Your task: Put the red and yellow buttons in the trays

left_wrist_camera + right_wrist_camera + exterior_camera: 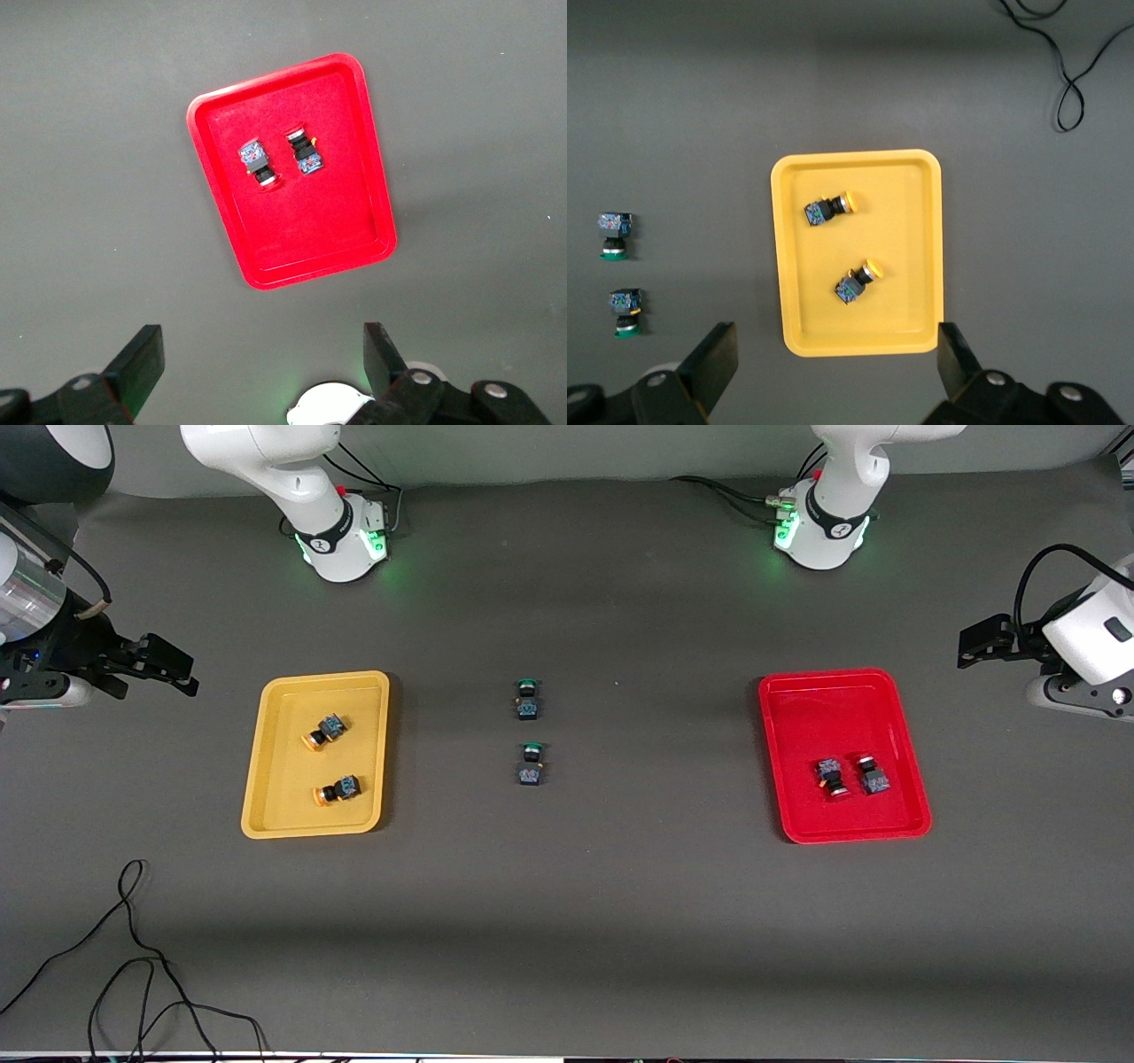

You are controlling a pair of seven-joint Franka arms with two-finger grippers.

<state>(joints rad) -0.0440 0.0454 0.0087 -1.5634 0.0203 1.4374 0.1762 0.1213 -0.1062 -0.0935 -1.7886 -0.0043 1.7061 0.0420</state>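
I see the yellow tray (315, 755) lying flat on the counter toward the right arm's end, long side running toward the front camera. Two yellow-capped buttons lie on their sides in it, well apart: one (323, 732) farther from the front camera, the other (337, 790) nearer, both with dark bodies and orange-yellow caps pointing toward the tray's outer rim. The red tray (842, 754) lies flat toward the left arm's end, slightly skewed. Two red buttons, one (832, 777) and another (873, 775), lie just beside each other in its middle; their caps blend with the tray, so I can't quite tell if the bodies touch.
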